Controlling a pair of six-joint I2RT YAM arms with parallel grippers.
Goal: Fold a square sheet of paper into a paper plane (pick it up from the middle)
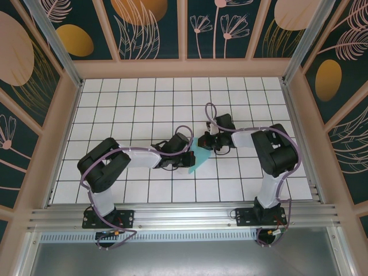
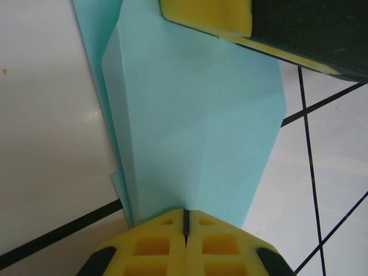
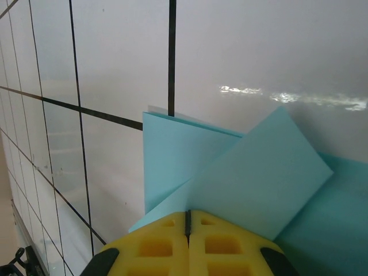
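Your worktop [image 1: 115,103], white tiles ruled with dark lines, carries everything here. The paper [image 1: 197,162], light turquoise and already partly folded, lies on it between the two sets of fingers and reaches both. From above, your left fingers [image 1: 190,151] meet it from the left and your right fingers [image 1: 206,142] from the right, their tips near each other. In the left wrist view the paper [image 2: 195,126] stretches away from the left fingers [image 2: 185,225]. Its narrow end meets their tips and it widens further out, with lengthwise creases and a layered edge to their left. A yellow pad of the right fingers [image 2: 207,14] sits at its far end. The left fingers are closed, pads pressed together along a thin seam. In the right wrist view the right fingers [image 3: 188,223] are closed the same way, and a slanted flap of the paper [image 3: 253,172] spreads just ahead of their tips over flatter layers on either side. You cannot tell whether either pair has a layer pinched in its seam or only presses on it.
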